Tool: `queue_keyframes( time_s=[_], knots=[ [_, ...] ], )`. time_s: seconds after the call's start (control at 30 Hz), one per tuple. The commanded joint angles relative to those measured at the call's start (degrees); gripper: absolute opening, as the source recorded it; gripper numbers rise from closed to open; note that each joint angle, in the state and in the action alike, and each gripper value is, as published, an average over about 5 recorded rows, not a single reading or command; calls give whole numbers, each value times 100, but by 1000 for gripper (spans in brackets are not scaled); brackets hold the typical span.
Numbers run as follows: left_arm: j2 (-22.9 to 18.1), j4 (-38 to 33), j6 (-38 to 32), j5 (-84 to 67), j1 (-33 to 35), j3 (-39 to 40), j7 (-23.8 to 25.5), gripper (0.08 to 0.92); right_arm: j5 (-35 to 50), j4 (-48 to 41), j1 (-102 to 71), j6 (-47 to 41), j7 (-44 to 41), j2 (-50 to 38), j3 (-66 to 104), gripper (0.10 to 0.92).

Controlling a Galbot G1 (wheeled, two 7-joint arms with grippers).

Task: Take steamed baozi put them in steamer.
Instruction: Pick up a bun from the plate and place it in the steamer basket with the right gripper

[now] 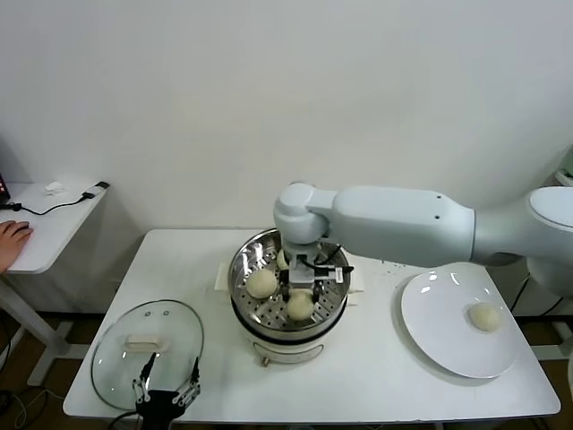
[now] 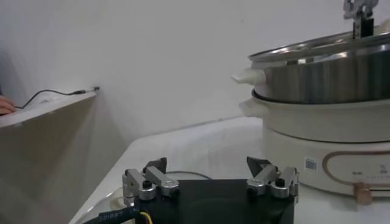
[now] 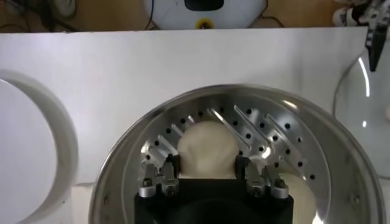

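Observation:
The steamer (image 1: pixel 240 269) stands mid-table; it also shows in the left wrist view (image 2: pixel 329 73). My right gripper (image 1: pixel 303 285) reaches down into it, and its fingers (image 3: pixel 169 173) press both sides of a cream-white baozi (image 3: pixel 207 149) just above the perforated floor (image 3: pixel 262 131). This baozi (image 1: pixel 300 307) is at the basket's front. A second baozi (image 1: pixel 261 283) lies at the basket's left, and a third (image 1: pixel 282 259) shows partly behind the gripper. One baozi (image 1: pixel 484 315) sits on the white plate (image 1: pixel 448 331). My left gripper (image 1: pixel 166 391) is open and empty at the front left.
A round glass lid (image 1: pixel 134 354) with a white handle lies flat at the table's front left, just beyond the left gripper. The plate is at the right, near the table edge. A side table (image 1: pixel 45 224) with a cable and a person's hand stands at the far left.

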Motion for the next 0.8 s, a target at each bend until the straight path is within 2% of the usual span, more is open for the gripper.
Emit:
queue_keyframes(
  time_s=[0.03,0.33,0.43,0.6,0.8],
  knots=[
    [2,21,14,9,-20,1,5,823,-208,-13,-273,77,42,160,-11,591],
    [18,55,7,-9,-28,-16,3,823,-478,-113,-372,238,126,237,95,601],
    [16,68,4,-12,-31,-17,-3,823,-497,-73,-374,250,172,219,128,652],
    [15,92,-7,-18,-24,-18,-10,823,-479,-60,-322,326,155,143,237,785],
    [19,97,-23,-29,-6,-24,-18,823,-207,65,-9,312,101,-336,507,822]
  ],
)
